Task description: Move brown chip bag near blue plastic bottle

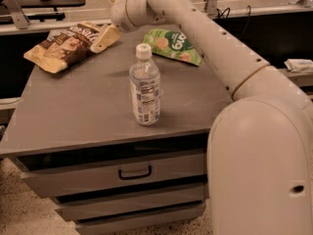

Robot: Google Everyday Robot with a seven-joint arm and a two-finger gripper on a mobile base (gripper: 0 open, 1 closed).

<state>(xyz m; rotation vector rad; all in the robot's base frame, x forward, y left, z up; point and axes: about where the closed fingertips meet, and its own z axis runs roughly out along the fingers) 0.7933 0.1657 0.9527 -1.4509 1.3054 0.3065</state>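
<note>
Gripper [103, 39] is hanging low over the far-left part of the grey cabinet top [78, 106], meeting the right end of the brown chip bag [61, 47]. The claw is apart, not clamped on the bag. The bag is lying flat, stretching leftward from the claw toward the cabinet's far-left corner. The blue plastic bottle [145, 89] is standing upright with its cap on, nearer the camera and right of the claw, well apart from the bag. A green snack bag [172, 45] is lying right of the claw, beyond the bottle, partly under the arm [205, 38].
</note>
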